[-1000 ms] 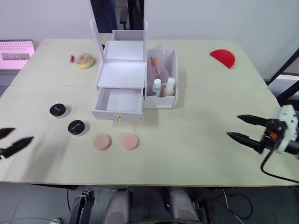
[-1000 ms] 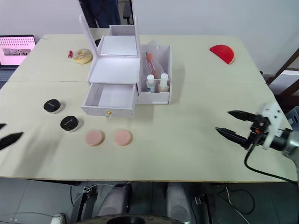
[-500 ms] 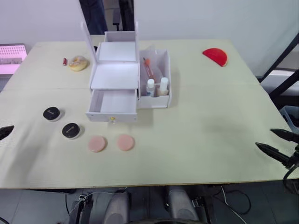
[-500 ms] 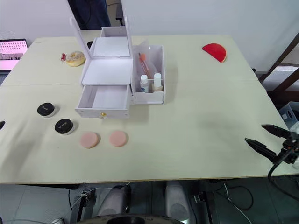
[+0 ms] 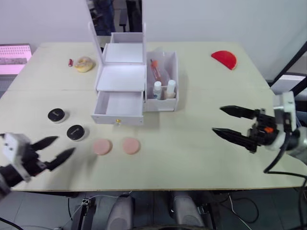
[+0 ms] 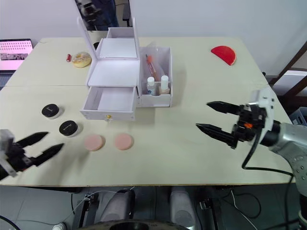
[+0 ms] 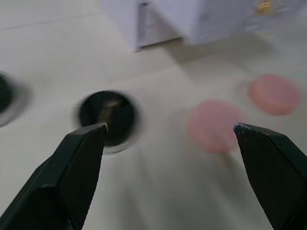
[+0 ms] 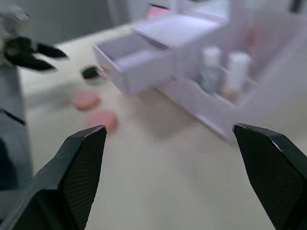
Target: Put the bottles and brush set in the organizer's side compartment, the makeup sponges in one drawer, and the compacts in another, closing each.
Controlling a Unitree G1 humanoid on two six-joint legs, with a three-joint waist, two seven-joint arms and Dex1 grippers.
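We saw bottles and brushes already in side bin, upper centre. Drawer stood open for sponges, centre-left on worktop. Compacts at left. Left claw apart near compacts; right claw apart, empty.

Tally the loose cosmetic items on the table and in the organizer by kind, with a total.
Pink sponges: 2
Black-lidded compacts: 2
Bottles: 2
Brush set: 1
Yellowish puff: 1
Red half-circle piece: 1
Total: 9
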